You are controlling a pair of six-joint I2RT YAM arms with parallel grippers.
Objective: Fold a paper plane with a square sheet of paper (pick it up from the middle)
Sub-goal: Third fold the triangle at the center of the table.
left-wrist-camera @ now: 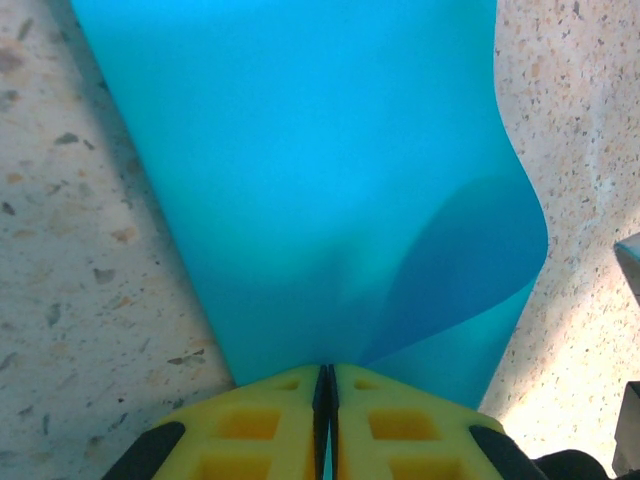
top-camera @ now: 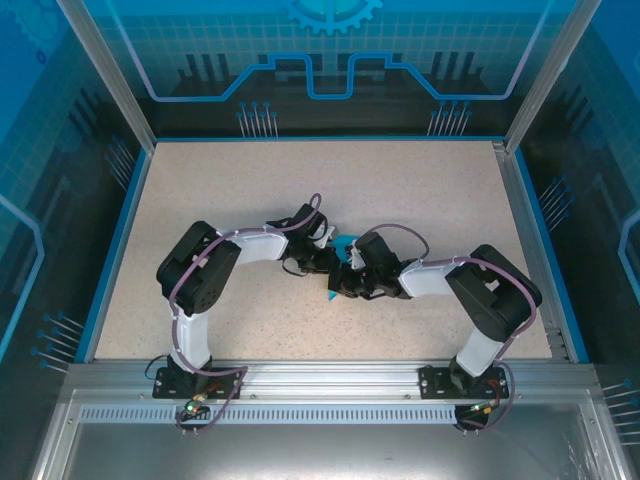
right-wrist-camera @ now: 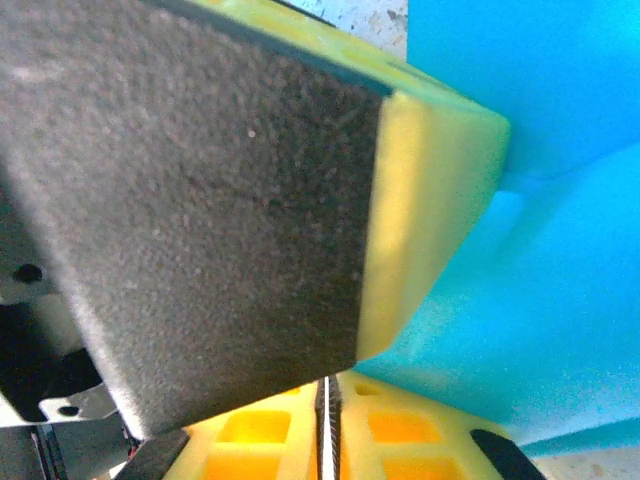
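Pinching the square sheet of paper (left-wrist-camera: 300,170), the left gripper (left-wrist-camera: 325,375) has its yellow jaws pressed flat together on the sheet's lower edge, with only a thin dark seam between them. The paper is thin, smooth and plain cyan-blue. It rises from the grip in a broad, soft curve above the worktop (left-wrist-camera: 70,250), and one rounded flap bows out in a darker shade at the right. The worktop is a pale, matte surface flecked with brown and grey grit. From above, the sheet sits over the middle of the worktop, where both white arms meet. The right gripper (right-wrist-camera: 327,400) also has its moulded yellow jaws closed tight; whether paper lies between them I cannot tell. A yellow block faced with a coarse, dark grey felt-like pad (right-wrist-camera: 210,200) looms just above them, against the cyan paper.
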